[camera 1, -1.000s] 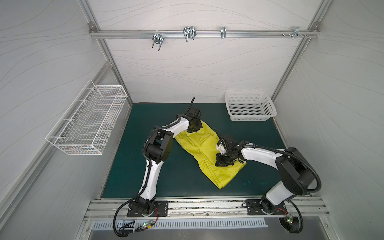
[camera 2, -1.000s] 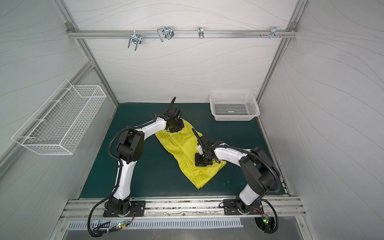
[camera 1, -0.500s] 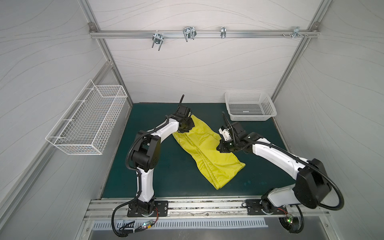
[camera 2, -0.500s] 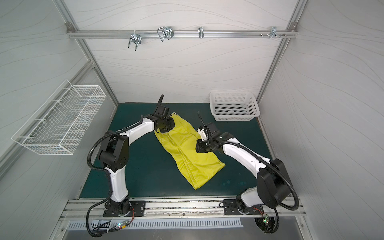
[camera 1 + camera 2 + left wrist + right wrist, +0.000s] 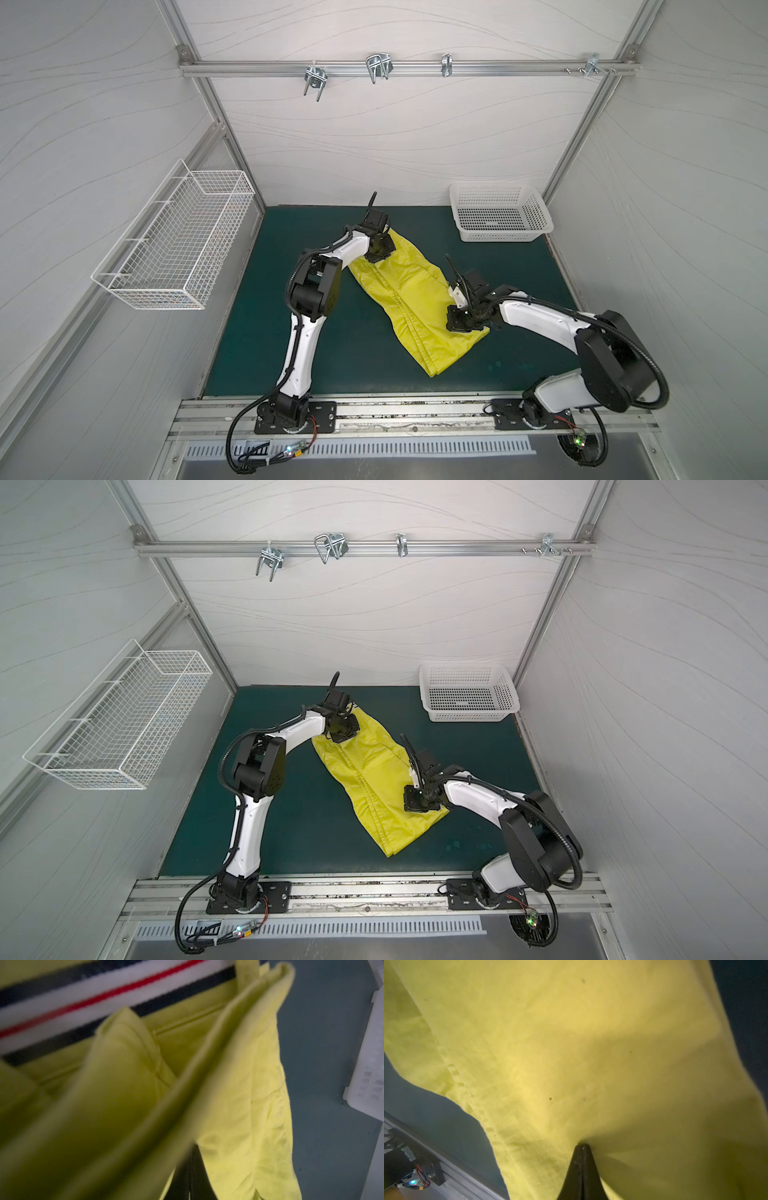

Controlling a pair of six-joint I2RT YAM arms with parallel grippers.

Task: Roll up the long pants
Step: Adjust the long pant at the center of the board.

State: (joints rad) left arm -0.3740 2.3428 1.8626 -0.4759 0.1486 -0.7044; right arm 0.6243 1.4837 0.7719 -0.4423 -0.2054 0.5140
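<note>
The long pants are bright yellow-green and lie flat and slanting across the green mat. Their waist end is at the back left and the other end points to the front. My left gripper is shut on fabric at the waist end. In the left wrist view its black fingers pinch a fold of the pants below the dark, white and red striped waistband. My right gripper is shut in from the right edge; its tips rest on the cloth.
A white plastic basket stands at the back right corner of the mat, also at the edge of the left wrist view. A wire basket hangs on the left wall. A rail with hooks runs overhead.
Half a second ago my left gripper was a little farther left and my right one farther back. Now the left gripper has come a little to the right and the right one toward the front, both still shut, and the pants lie about where they were.
</note>
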